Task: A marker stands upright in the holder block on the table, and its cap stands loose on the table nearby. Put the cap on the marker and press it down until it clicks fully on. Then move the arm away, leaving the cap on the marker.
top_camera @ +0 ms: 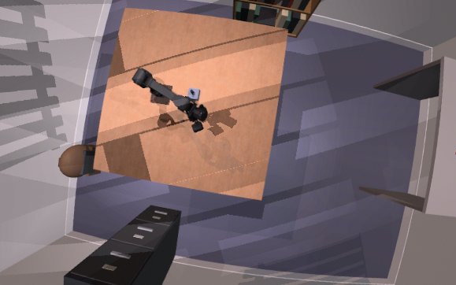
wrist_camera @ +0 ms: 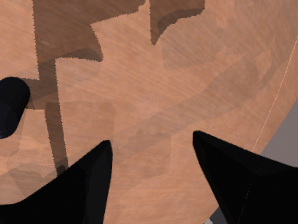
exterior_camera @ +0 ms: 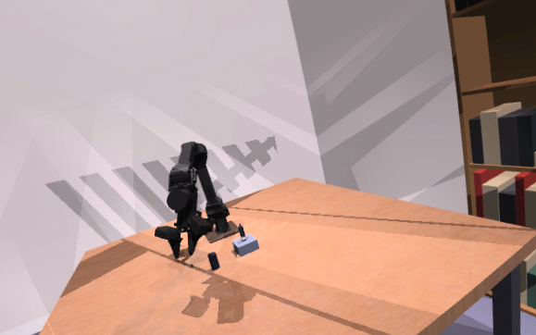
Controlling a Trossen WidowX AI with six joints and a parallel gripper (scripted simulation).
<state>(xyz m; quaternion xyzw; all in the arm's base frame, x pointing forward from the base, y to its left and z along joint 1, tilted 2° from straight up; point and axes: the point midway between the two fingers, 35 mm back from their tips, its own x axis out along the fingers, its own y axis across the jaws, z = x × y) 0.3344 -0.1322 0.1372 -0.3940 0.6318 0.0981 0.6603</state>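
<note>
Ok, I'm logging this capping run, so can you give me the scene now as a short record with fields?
marker: dark marker upright in the pale blue holder block, uncapped
cap: small dark cylindrical cap standing on the wooden table, apart from the block
gripper: black parallel-jaw gripper pointing down beside the cap, jaws open, holding nothing
task state: cap not yet grasped

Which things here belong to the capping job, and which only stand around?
For the job:
- marker, upright in the holder block
- cap, loose on the table
- hand, open, empty, beside the cap

Not for the job:
- bookshelf with books
- filing cabinet
</note>
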